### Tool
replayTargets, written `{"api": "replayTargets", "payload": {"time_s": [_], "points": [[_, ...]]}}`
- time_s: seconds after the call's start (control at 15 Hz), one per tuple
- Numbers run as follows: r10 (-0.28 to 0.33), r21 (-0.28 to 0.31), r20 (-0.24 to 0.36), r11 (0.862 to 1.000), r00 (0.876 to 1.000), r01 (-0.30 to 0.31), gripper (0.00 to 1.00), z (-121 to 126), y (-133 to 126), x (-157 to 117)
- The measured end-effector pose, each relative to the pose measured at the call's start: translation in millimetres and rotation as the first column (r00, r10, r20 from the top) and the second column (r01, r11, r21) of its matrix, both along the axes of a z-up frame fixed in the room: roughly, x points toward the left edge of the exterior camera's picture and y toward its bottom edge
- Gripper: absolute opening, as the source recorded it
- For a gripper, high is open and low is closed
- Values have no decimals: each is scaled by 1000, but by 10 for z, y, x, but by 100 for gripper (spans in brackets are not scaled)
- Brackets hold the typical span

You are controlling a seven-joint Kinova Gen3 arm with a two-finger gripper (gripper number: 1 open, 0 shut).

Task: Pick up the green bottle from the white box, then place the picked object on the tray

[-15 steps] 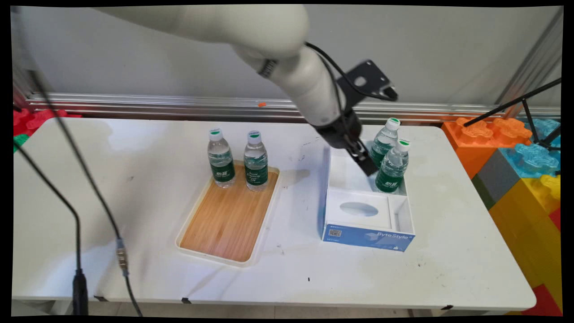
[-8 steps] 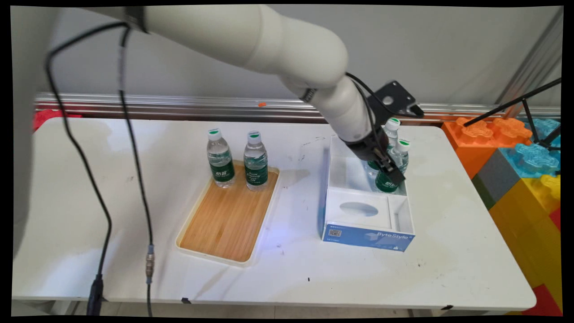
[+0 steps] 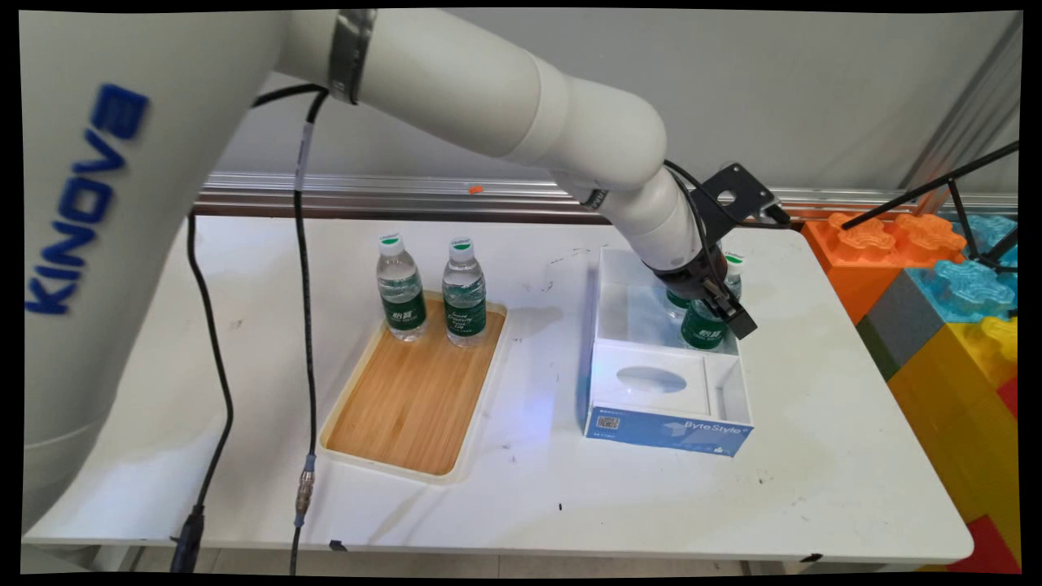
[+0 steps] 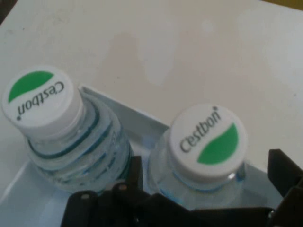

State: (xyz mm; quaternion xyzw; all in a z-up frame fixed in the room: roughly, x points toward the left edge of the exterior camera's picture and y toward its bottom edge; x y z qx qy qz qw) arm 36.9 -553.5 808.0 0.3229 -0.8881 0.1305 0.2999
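Water bottle upright at the far right of the open box, just beside a second bottle. At left, a wooden tray bearing a pair of bottles at its far end. Over the box, gripper spread wide, fingers either side of the water bottle's neck, clasping nothing. Far right, toy bricks.

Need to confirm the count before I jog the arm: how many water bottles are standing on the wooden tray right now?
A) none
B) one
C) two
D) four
C: two water bottles stand upright at the far end of the wooden tray; the other two bottles sit in the box by the gripper.
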Motion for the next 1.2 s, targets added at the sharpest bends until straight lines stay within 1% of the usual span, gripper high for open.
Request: {"api": "replayTargets", "payload": {"time_s": [0.27,0.33,0.6,0.87,1.0,1.2], "points": [[15,-9,7,1000,1000,-15,100,-80,-30,-20],[15,-11,8,1000,1000,-15,0,-86,-29,-22],[22,-16,14,1000,1000,-22,0,-83,4,-15],[28,-18,3,999,1000,-28,0,34,79,-2],[32,-24,-10,999,999,-32,0,169,107,13],[41,-25,-26,999,999,-42,0,465,185,84]]}}
